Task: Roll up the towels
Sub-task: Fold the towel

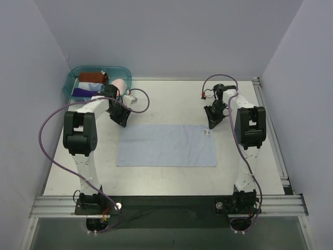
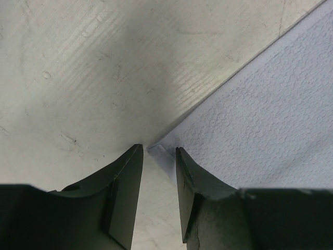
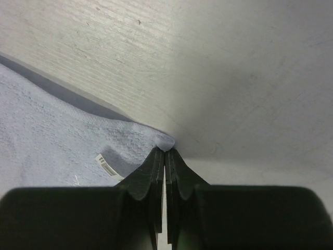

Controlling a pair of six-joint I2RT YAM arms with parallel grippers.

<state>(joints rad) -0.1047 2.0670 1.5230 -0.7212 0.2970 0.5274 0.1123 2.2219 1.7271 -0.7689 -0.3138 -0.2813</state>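
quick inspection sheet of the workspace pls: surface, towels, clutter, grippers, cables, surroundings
surface: pale table, lightly scuffed
job's things: light blue towel spread flat mid-table, white tag near its far right corner; pale pink towel in the tub, looks rolled
clutter: teal tub at far left corner, other cloths inside
grippers: left gripper open at the blue towel's far left corner; right gripper shut on its far right corner
cables: purple cables looping along both arms
surroundings: plain walls; metal rail at near edge

Towel [image 1: 166,145] flat, centre of table [image 1: 171,104]; left gripper [image 1: 120,119] at its far-left corner, right gripper [image 1: 212,121] at far-right, tag [image 1: 206,132] just beside. Tub [image 1: 99,67] behind at far-left, apparently rolled cloths [image 1: 118,84] inside.
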